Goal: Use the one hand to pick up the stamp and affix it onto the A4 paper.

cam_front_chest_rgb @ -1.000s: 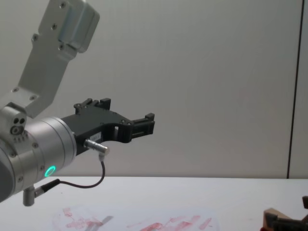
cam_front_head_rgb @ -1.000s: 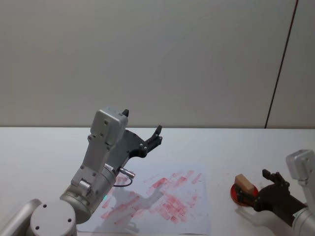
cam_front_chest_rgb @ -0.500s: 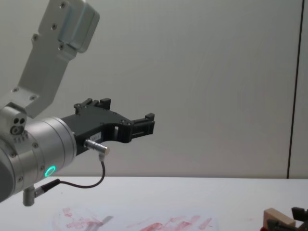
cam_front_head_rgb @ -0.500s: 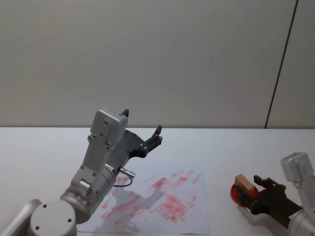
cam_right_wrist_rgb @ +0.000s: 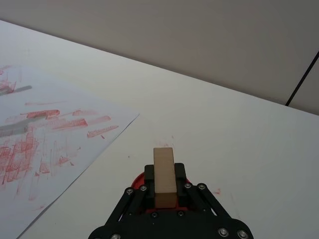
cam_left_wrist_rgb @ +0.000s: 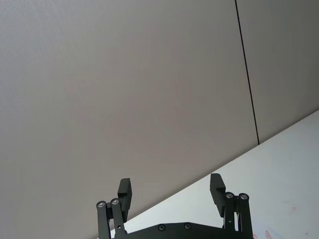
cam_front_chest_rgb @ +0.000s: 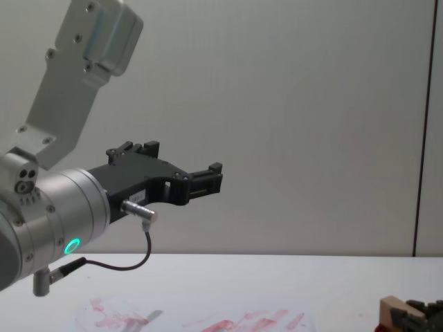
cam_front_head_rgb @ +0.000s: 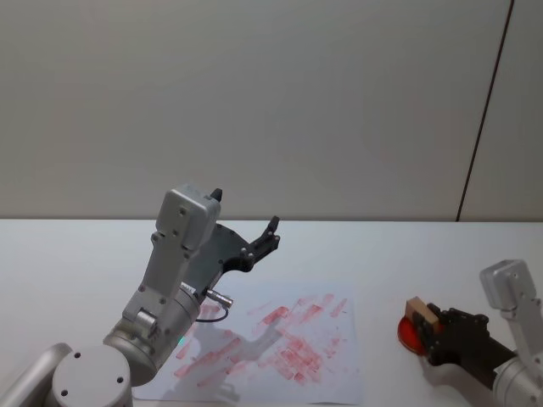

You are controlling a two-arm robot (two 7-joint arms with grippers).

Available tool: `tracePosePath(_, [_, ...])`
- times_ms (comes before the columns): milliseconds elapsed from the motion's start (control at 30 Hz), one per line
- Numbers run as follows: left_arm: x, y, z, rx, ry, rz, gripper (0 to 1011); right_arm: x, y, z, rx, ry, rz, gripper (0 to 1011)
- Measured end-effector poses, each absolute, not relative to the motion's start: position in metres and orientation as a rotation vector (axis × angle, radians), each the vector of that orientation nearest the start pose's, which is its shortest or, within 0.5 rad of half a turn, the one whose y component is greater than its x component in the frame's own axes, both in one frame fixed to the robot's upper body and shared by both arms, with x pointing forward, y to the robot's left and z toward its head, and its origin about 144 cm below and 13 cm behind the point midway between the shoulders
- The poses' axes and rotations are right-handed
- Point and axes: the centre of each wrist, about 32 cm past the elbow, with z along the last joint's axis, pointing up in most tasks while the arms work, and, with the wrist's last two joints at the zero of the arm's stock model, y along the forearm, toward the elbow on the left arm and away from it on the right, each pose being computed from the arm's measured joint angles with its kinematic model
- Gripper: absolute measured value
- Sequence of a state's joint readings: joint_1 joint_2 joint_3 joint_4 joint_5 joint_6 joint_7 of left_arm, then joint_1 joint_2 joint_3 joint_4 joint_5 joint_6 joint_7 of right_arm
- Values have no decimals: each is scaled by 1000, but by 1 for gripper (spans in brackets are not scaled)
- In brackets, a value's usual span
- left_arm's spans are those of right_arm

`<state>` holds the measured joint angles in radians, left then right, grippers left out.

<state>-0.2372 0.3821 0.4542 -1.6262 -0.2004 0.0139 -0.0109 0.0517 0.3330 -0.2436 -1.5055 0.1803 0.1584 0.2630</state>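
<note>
The stamp [cam_right_wrist_rgb: 164,162], a light tan wooden block, stands upright on a flat red disc [cam_right_wrist_rgb: 138,180] to the right of the A4 paper [cam_front_head_rgb: 284,343], a white sheet smeared with red ink. My right gripper [cam_right_wrist_rgb: 165,175] is low over the table with its black fingers tight against both sides of the stamp [cam_front_head_rgb: 417,310]. In the chest view the stamp [cam_front_chest_rgb: 392,305] shows at the lower right with the right gripper [cam_front_chest_rgb: 417,313] to the right of it. My left gripper [cam_front_head_rgb: 270,231] hangs open, raised above the paper's far left part.
The white table [cam_front_head_rgb: 407,254] runs back to a plain grey wall. The left arm's silver wrist with a green light and looped cable [cam_front_chest_rgb: 66,221] looms over the paper's left side. Bare table lies between the paper's right edge and the red disc.
My right gripper slid left toward the stamp and its fingers now flank and grip the block. The left arm has not moved.
</note>
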Motion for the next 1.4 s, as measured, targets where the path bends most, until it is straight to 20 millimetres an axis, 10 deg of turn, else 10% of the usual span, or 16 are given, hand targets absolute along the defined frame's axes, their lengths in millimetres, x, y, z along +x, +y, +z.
tracePosePath(1400, [492, 198, 1204, 61, -268, 1124, 1002, 483, -193, 1152, -192, 6, -872, 216])
